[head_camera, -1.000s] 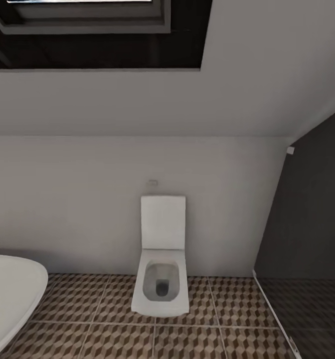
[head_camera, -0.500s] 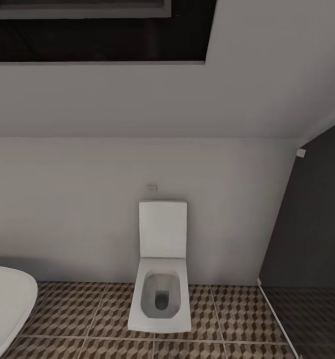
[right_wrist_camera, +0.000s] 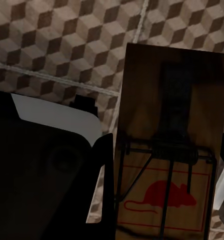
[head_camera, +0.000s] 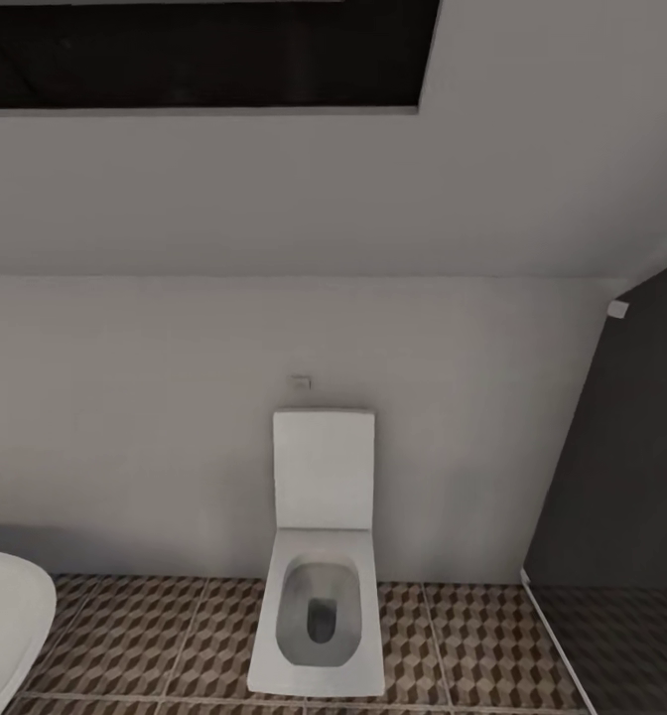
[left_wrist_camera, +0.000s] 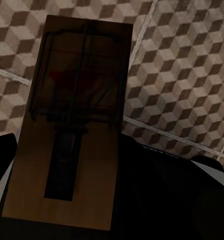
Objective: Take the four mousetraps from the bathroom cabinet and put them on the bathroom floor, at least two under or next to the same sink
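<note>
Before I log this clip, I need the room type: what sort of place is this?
A bathroom, quite surely. A white toilet with its lid up stands against the wall, a white basin's rim shows at the left, and the floor has cube-patterned tiles.

A white toilet (head_camera: 319, 591) stands against the pale back wall (head_camera: 135, 417), its lid raised upright and its bowl open. Just above the lid, 1 small switch plate (head_camera: 301, 381) sits on that wall. Left of the toilet curves a white basin rim (head_camera: 11, 621); right of it, a dark glass panel (head_camera: 621, 467).
</note>
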You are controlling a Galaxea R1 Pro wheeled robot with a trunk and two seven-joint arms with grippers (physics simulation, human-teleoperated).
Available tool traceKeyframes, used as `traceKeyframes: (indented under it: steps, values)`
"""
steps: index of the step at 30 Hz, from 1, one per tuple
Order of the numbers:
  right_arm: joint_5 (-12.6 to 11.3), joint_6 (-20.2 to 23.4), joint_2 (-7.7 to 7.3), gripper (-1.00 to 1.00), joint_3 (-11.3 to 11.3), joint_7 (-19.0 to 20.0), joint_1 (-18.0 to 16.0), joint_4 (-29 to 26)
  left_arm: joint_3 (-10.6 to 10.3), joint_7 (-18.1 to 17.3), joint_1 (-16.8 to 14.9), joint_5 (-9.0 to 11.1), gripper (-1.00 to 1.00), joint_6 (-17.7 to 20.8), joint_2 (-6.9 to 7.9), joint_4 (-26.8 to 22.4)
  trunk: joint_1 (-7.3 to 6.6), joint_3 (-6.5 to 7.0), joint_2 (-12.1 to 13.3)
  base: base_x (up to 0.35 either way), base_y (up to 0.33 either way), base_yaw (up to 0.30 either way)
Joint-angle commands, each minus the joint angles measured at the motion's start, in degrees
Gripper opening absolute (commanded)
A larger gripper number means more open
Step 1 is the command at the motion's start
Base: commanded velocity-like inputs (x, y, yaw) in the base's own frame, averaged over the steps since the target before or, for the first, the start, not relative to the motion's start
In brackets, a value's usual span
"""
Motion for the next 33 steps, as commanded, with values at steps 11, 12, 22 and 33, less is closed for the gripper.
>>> traceKeyframes:
  steps: [11, 12, 22, 33]
  values:
    - [0.1, 0.1, 0.0, -1.0, 0.5, 0.1, -0.1, 0.0, -0.6, -0.2, 0.0, 0.4, -1.0, 0.0, 0.44, 0.0, 0.01, -0.07, 0.0, 0.009, 0.0, 0.0]
    - [0.1, 0.1, 0.0, -1.0, 0.5, 0.1, -0.1, 0.0, -0.6, -0.2, 0.0, 0.4, -1.0, 0.1, 0.43, 0.0, 0.01, -0.07, 0.0, 0.0, 0.0, 0.0]
    - [0.2, 0.1, -0.01, -1.0, 0.4, -0.3, -0.1, 0.0, -0.6, -0.2, 0.0, 0.3, -1.0, 0.1, 0.33, 0.0, 0.01, -0.07, 0.0, 0.0, 0.0, 0.0]
    - [-0.1, 0.0, -0.08, -1.0, 0.2, -0.4, -0.1, -0.2, -0.8, -0.2, 0.0, -1.9, -1.0, 0.0, 0.91, -0.2, 1.77, -1.51, -3.3, 0.0, 0.0, 0.0]
